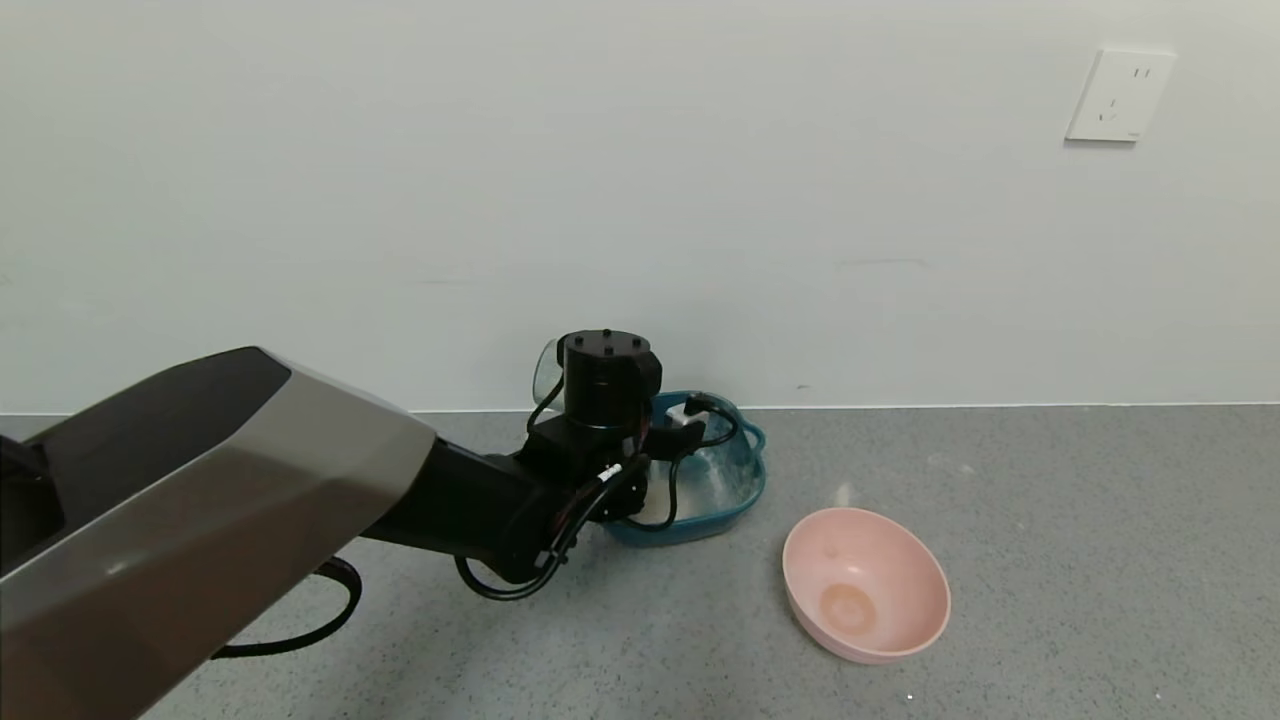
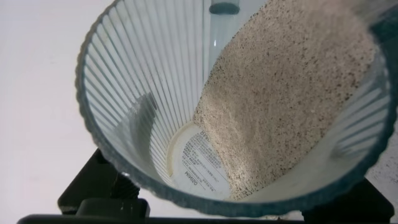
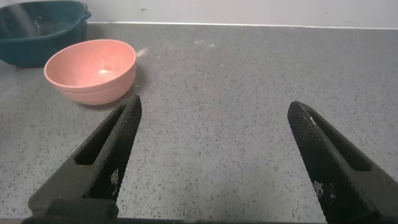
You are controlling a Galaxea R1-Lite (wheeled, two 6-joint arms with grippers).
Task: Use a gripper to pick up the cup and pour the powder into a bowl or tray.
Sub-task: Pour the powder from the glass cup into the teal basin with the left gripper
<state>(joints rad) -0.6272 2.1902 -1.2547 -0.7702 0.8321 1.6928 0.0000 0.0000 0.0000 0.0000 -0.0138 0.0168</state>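
My left gripper (image 1: pixel 603 388) reaches over the teal-blue squarish dish (image 1: pixel 748 482) by the wall and is shut on the ribbed translucent cup (image 1: pixel 546 368). The wrist hides most of the cup in the head view. In the left wrist view the cup (image 2: pixel 143 112) is tilted, and the off-white powder (image 2: pixel 280 93) lies banked along one side up to the rim, baring part of the labelled bottom. The dish has whitish smears inside. My right gripper (image 3: pixel 214 155) is open and empty, well above the grey counter, apart from both bowls.
A round pink bowl (image 1: pixel 865 585) with an orange-tan stain stands right of the teal dish; it also shows in the right wrist view (image 3: pixel 93 68), with the dish (image 3: pixel 37 31) behind it. The white wall stands right behind the dish. A wall socket (image 1: pixel 1118 95) is at upper right.
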